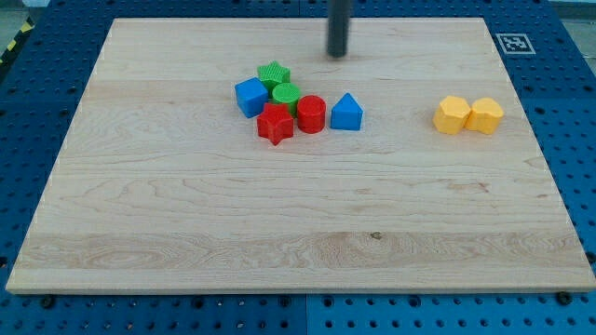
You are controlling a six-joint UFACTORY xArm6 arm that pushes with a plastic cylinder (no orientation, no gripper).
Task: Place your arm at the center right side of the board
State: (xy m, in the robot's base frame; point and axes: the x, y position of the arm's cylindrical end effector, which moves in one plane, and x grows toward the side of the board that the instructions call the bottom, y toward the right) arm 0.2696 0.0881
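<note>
Near the view's top, a little right of the middle, my tip (336, 56) stands on the board (279, 233). It is a plain dark rod with no pincer, so nothing about it can be apart, together or clamped. Its upper part leaves the picture at the top edge.

Below the tip and toward the view's left lies a tight cluster: a green star (273, 74), a green cylinder (286, 94), a blue cube (250, 97), a red star (275, 124), a red cylinder (311, 114) and a blue triangle (346, 113). The tip is near this cluster but apart from it. Toward the view's right, two yellow blocks (468, 115) sit touching each other; their shape is perhaps hexagonal, I cannot say surely.

The task's thing is the arm itself, and its target, the centre of the right side, is bare wood below the yellow pair. I judge the rod stiff, and the blocks light and easy to slide, so the path should pass clear of the yellow pair. Nothing needs to be taken hold of.
</note>
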